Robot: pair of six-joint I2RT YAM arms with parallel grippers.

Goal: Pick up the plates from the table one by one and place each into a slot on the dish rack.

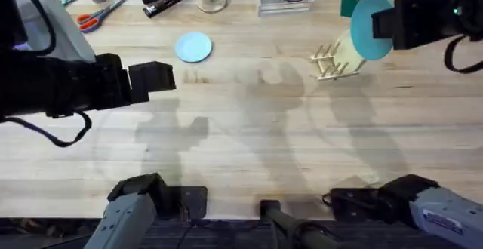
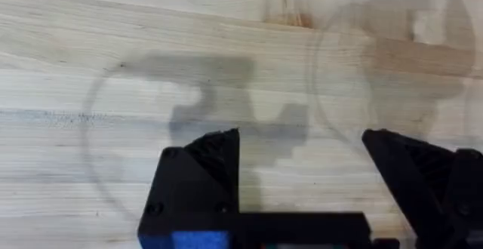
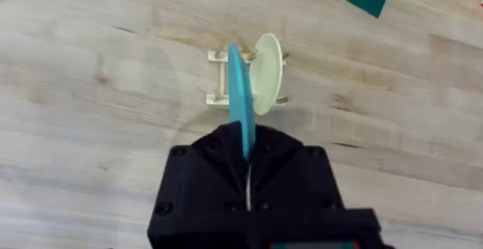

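The right end effector (image 3: 247,152) is clamped on the teal plate (image 1: 372,25), held on edge above the wooden dish rack (image 1: 334,61), while the left end effector (image 2: 302,177) hangs wide open and empty over the wooden surface (image 1: 249,128), the light blue plate (image 1: 194,47) lying flat beyond it.

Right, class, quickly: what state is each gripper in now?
Left gripper: open, holding nothing.
Right gripper: shut on the teal plate, above the dish rack.

No legible text or labels.
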